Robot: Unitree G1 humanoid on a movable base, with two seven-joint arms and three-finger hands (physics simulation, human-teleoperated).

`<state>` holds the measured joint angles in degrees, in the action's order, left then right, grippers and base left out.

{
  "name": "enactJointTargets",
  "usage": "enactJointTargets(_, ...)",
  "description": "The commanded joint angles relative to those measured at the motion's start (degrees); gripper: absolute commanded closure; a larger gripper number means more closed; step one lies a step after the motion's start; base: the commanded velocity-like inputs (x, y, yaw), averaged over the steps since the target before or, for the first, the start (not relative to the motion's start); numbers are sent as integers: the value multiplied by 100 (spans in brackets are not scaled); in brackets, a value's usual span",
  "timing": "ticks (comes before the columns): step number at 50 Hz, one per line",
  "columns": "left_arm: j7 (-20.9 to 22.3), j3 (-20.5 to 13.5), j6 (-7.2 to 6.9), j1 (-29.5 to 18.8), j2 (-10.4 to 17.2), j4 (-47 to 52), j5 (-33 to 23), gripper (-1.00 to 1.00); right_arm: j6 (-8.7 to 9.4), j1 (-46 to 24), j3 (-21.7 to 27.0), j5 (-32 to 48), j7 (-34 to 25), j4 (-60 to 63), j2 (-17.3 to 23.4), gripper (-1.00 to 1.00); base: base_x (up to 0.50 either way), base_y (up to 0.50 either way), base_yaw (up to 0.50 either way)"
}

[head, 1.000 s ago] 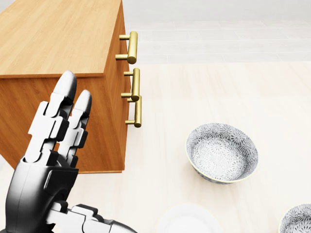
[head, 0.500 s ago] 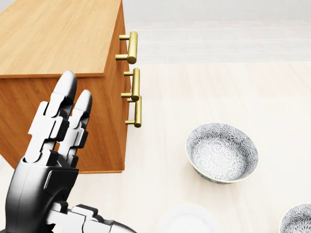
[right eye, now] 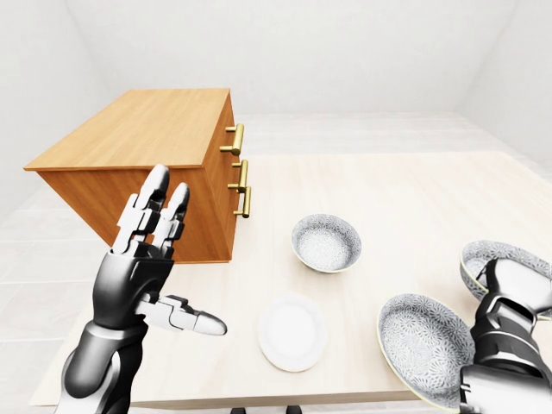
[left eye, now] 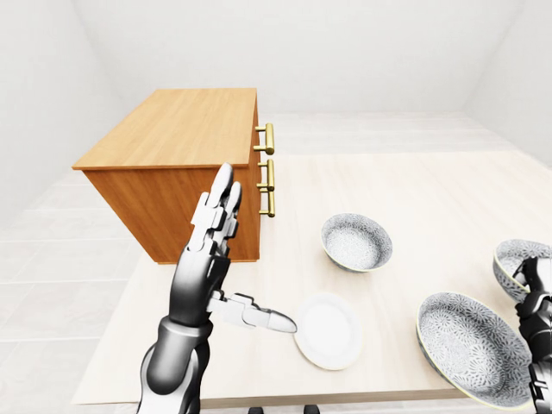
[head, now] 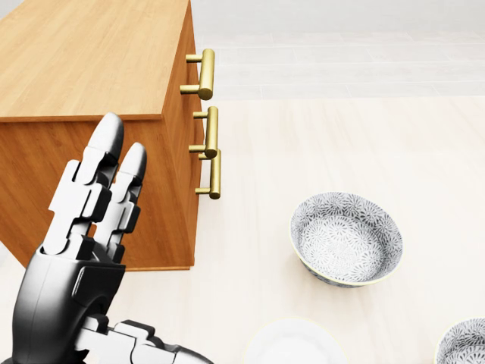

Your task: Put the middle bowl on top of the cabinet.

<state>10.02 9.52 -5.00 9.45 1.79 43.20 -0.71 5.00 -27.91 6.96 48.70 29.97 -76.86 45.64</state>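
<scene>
Well right of the raised left hand (left eye: 203, 276), fingers spread and holding nothing, lies the middle bowl (left eye: 473, 345).

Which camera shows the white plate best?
The right-eye view: the whole white plate shows, clear of the left hand. In the left-eye view a fingertip meets its edge; the head view shows only its top rim.

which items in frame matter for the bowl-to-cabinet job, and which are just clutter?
Job:
cabinet
three patterned bowls, one the target (can't tell which): small bowl, large bowl, edge bowl
left hand, open, raised, holding nothing

Lying about:
white plate on the table
</scene>
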Motion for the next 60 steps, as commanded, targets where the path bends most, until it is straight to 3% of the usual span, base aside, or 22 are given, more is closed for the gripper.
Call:
enactJointTargets(1, -7, 25, 0, 5, 0, 10, 1, -100, 0, -218, -56, 19, 3, 108, 308, 100, 0, 0, 0)
enactJointTargets(25, 6, 11, 0, -9, 6, 13, 49, -100, 0, -656, -20, 430, 3, 843, 660, 100, 0, 0, 0)
enactJointTargets(41, -28, -44, 0, -25, -9, -9, 52, -100, 0, -709, 190, 723, 3, 1719, 617, 100, 0, 0, 0)
enactJointTargets(44, -132, -298, 0, -143, -46, 2, 92, -100, 0, -681, 256, 748, 3, 2009, 565, 100, 0, 0, 0)
enactJointTargets(49, -134, -251, 0, -118, -48, -15, 37, -100, 0, -793, 367, 832, 3, 2098, 506, 100, 0, 0, 0)
enactJointTargets(52, -121, -240, 0, -114, -44, -26, 29, -100, 0, -690, 553, 614, 3, 2477, 494, 100, 0, 0, 0)
enactJointTargets(57, -102, -218, 0, -110, -48, -18, 35, -100, 0, -377, 515, 919, -30, 3251, 366, 100, 0, 0, 0)
enactJointTargets(60, -90, -235, 0, -116, -47, -29, 53, -100, 0, -358, 628, 905, -289, 3497, 271, 100, 0, 0, 0)
